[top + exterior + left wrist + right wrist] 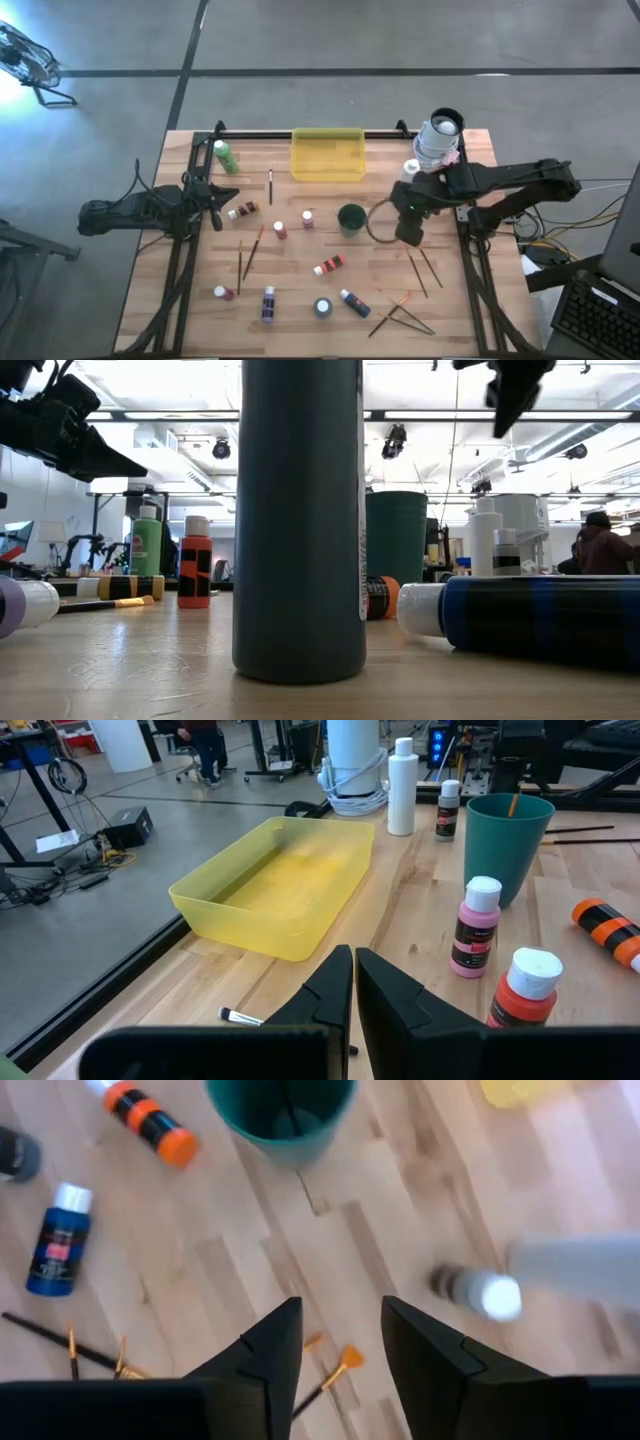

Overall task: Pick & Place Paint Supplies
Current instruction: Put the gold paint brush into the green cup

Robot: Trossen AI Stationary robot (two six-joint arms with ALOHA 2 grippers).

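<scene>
Paintbrushes (pixel 424 268) lie lower right of frame, just beside right gripper (pixel 409 232), fingers spread, empty; drop straight onto one brush, pinch mid-handle, carry to green cup (pixel 351 217). Left gripper (pixel 216 203) pressed together, mid-left

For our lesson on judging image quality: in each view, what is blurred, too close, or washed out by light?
Low view: a grey bottle stands too close, hiding the middle; ceiling lights glare white. Right wrist view: motion blur smears the white bottle and the green cup. High view: a bright flare in the corner. Left wrist view: sharp, yellow tray clear.
</scene>
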